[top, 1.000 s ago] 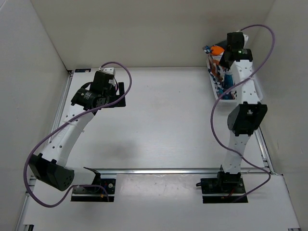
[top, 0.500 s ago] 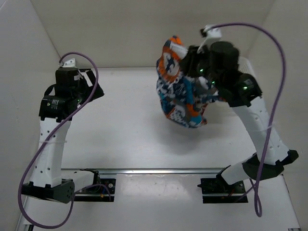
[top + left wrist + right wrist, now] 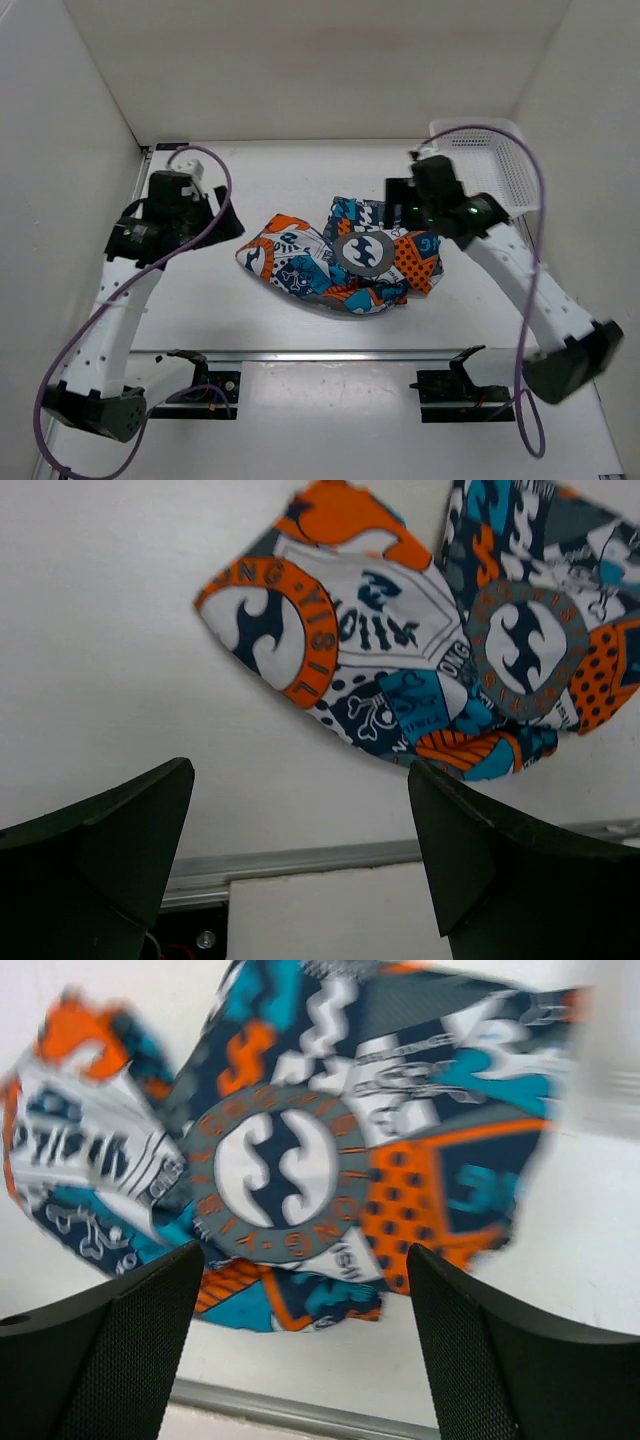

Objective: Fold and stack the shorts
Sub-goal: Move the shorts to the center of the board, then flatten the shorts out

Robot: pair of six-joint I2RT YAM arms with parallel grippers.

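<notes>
Your left end effector [image 3: 300, 770] and right end effector [image 3: 303, 1250] are hovering spread, flanking crumpled shorts [image 3: 345, 262]; a basket [image 3: 505, 165] is standing far right.

The top external camera looked down from above and behind the 6 o'clock edge of the table [image 3: 300, 180], framing all of it. Both wrist cameras looked down from far nearer. All three views shared the shorts [image 3: 340, 262], which lay toward 12 o'clock in both wrist views.

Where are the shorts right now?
In the top view, the shorts lie crumpled at mid-table, nearer the arms than the white basket in the far right corner.
</notes>
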